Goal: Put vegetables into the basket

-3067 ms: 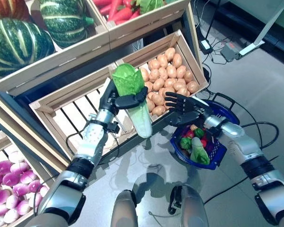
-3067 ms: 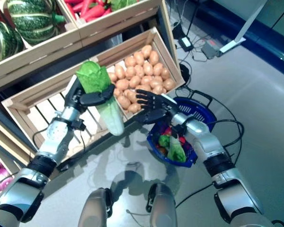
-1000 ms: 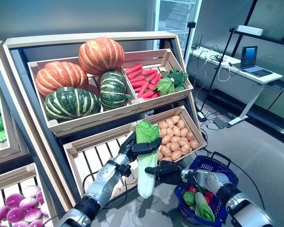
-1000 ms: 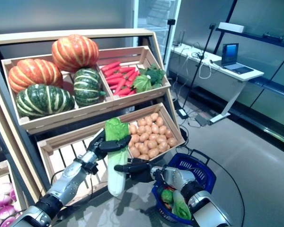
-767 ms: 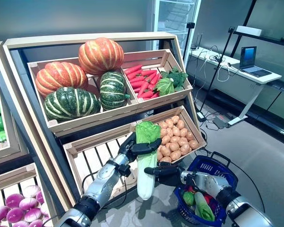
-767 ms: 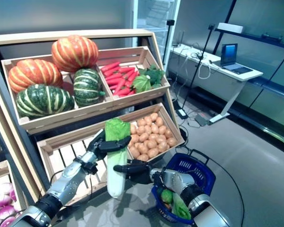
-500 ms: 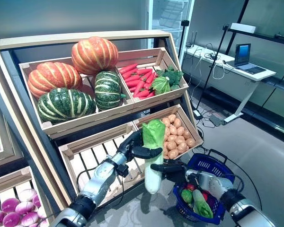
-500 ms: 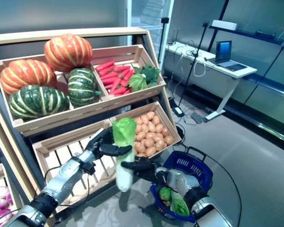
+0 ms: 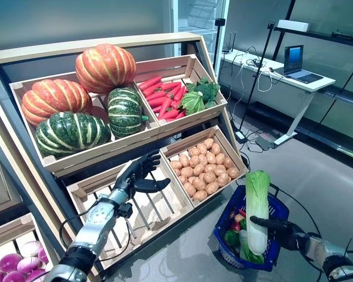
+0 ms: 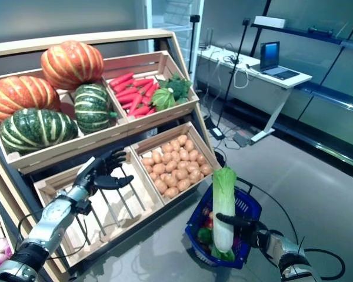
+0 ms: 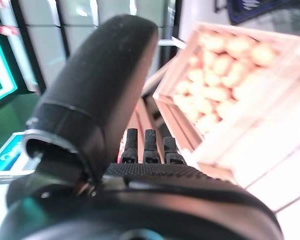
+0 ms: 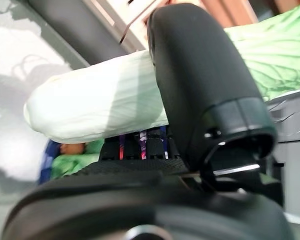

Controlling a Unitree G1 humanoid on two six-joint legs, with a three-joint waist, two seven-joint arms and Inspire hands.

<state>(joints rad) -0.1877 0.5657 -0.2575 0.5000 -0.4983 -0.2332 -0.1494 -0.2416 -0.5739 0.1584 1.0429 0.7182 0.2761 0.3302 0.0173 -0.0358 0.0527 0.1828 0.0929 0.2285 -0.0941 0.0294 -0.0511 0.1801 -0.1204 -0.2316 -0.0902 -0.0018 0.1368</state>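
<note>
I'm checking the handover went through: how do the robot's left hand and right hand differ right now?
The right hand is shut on the cabbage, held upright over the blue basket; the left hand holds nothing. The left hand's fingers are spread open, by the empty slatted crate; the right hand's thumb wraps the cabbage stalk. Both hands are dark.

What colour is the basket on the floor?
The basket is dark blue, clearest in the right eye view.

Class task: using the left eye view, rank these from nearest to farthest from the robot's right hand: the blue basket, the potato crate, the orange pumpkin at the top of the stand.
Measured from the right hand:
1. Blue basket, directly beside and beneath the hand.
2. Potato crate, lower shelf, up and to its left.
3. Orange pumpkin, upper shelf, far left.
</note>
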